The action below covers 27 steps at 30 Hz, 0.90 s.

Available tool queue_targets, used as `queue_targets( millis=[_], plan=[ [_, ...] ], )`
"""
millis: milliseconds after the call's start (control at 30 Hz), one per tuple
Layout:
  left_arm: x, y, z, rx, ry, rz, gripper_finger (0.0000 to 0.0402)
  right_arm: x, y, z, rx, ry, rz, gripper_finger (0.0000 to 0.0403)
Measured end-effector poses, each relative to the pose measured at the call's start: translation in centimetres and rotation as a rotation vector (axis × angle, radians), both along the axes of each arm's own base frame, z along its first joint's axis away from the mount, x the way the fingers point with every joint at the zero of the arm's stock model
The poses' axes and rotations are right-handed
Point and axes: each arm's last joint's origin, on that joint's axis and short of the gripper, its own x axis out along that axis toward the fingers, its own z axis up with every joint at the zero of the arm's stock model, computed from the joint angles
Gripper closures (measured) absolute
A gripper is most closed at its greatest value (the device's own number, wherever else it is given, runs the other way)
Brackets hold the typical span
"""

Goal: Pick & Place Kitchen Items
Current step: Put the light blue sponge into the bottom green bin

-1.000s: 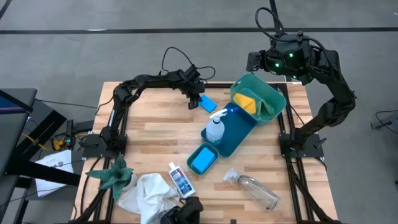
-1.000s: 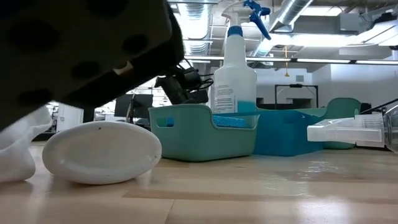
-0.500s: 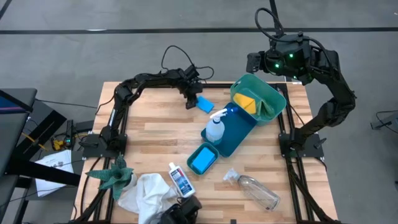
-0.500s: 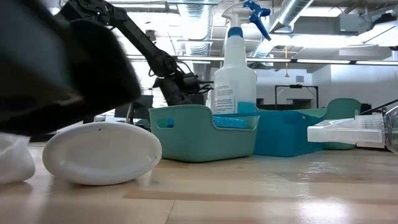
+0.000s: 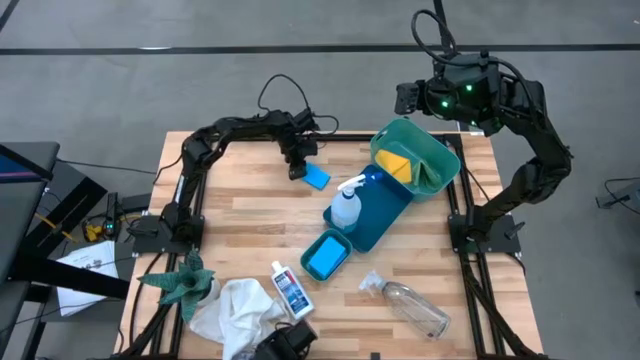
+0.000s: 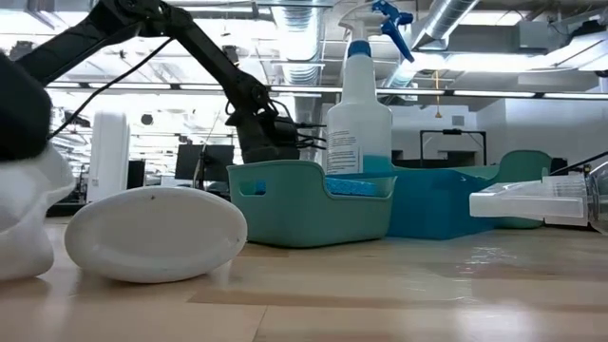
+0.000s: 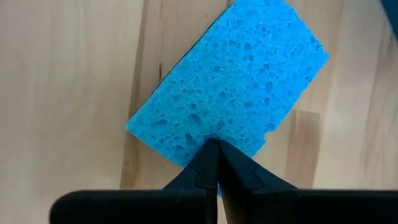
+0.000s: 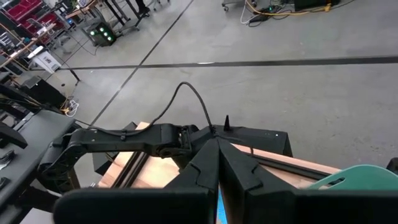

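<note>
My left gripper (image 5: 297, 166) is shut at the far middle of the table, on a blue sponge (image 5: 316, 177) that fills the left wrist view (image 7: 230, 87). My right gripper (image 5: 405, 97) is shut and empty, beyond the table's far right corner. A yellow pad (image 5: 397, 162) lies in a tilted teal bin (image 5: 440, 150). A spray bottle (image 5: 345, 207) stands on a blue tray (image 5: 390, 205). Another blue sponge (image 5: 322, 258) lies in a small teal bin. A small blue-labelled bottle (image 5: 290, 290), a clear bottle (image 5: 412, 307) and a white cloth (image 5: 235, 310) lie near the front edge. My left gripper has its shut fingertips (image 7: 208, 155) on the sponge, near one end, coming from above and pointing down. The sponge shows its broad face up. Whether it is pinched or pressed, and whether it is clear of the table, I cannot tell.
A green spiky plant (image 5: 183, 282) sits at the front left corner. The wood between the sponge and the front items is bare (image 5: 250, 225). In the low view the small bottle's white base (image 6: 152, 233) lies close, before the teal bin (image 6: 309, 204) and spray bottle (image 6: 356, 104).
My left gripper has gone toward the table's left and a little toward the near edge, staying shut. The blue sponge has come along with it, away from the teal bin. In the low view a dark thing close to the camera has gone off to the left.
</note>
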Motion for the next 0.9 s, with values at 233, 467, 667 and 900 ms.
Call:
queue_targets(
  millis=[233, 467, 667, 900],
  plan=[
    [-0.9, -0.2, 1.3, -0.013, 0.045, 0.013, 0.0402, -0.1, -0.2, 0.0, -0.015, 0.015, 0.0, 0.0402],
    [-0.8, -0.8, 3.4, 0.035, -0.054, 0.005, 0.04, -0.2, -0.6, 0.0, -0.032, 0.031, -0.011, 0.0402],
    [-0.1, -1.4, 6.0, 0.133, -0.251, 0.16, 0.037, -0.3, -0.9, 0.0, -0.033, 0.035, -0.027, 0.0402],
    [-1.0, -0.5, 6.5, 0.119, -0.185, 0.511, 0.0268, -0.4, -1.0, 0.0, -0.049, 0.054, -0.019, 0.0402]
  ],
)
